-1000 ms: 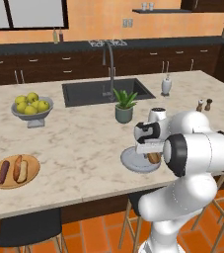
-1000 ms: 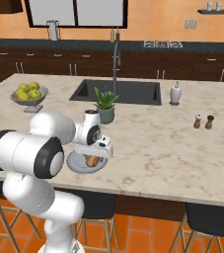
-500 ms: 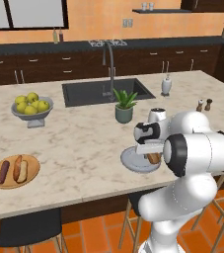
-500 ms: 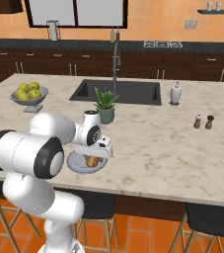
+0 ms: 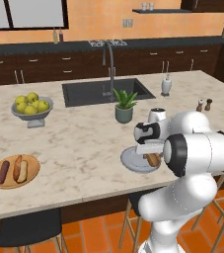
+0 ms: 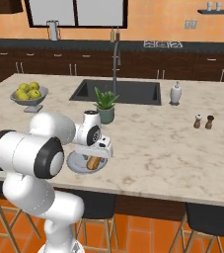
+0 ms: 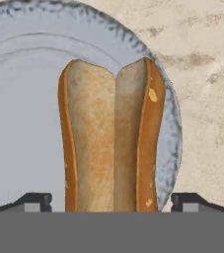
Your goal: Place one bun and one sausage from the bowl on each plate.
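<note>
Now the gripper (image 7: 111, 205) stands wide open and holds nothing, its tips apart on both sides of the bun (image 7: 111, 138), which lies on the grey plate (image 7: 19, 123) with its long axis from 6 to 12 o'clock.

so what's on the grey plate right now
One bun lies on the grey plate, between the open claw tips. The arm covers part of the plate in the base views.

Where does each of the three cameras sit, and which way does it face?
Left base view: behind the arm's left, looking forward-down over the island counter; arm at lower right.
Right base view: behind its right; arm at lower left.
Hand view: on the hand, looking down at the bun on the grey plate; fingertips at the bottom.
Both base views share the grey plate and sink.
</note>
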Robot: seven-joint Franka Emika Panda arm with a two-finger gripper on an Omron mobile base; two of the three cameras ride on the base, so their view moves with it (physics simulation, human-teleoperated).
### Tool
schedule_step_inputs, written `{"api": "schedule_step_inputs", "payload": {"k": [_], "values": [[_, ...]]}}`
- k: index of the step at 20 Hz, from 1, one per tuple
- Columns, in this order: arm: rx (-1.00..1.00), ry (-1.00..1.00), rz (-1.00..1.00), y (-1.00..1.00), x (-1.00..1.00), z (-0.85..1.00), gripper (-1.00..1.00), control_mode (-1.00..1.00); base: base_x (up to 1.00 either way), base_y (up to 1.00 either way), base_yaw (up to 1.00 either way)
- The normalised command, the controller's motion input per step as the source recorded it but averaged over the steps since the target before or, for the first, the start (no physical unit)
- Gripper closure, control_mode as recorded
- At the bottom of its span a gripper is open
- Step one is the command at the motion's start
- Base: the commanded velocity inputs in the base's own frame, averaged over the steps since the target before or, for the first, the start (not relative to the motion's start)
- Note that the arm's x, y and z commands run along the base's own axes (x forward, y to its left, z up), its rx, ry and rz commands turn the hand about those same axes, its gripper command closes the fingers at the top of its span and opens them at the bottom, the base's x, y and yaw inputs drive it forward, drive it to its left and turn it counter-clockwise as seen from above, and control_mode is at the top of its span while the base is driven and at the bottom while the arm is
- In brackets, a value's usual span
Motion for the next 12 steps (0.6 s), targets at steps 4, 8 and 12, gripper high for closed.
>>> {"api": "schedule_step_inputs", "payload": {"k": [4,8,12], "values": [[0.0,-0.03,0.0,-0.04,-0.39,0.22,-1.0,-1.0,0.0,0.0,0.0],[0.0,-0.02,0.0,-0.03,-0.93,0.86,-1.0,-1.0,0.0,0.0,0.0],[0.0,-0.01,0.0,-0.02,-0.46,0.91,-1.0,-1.0,0.0,0.0,0.0]]}}
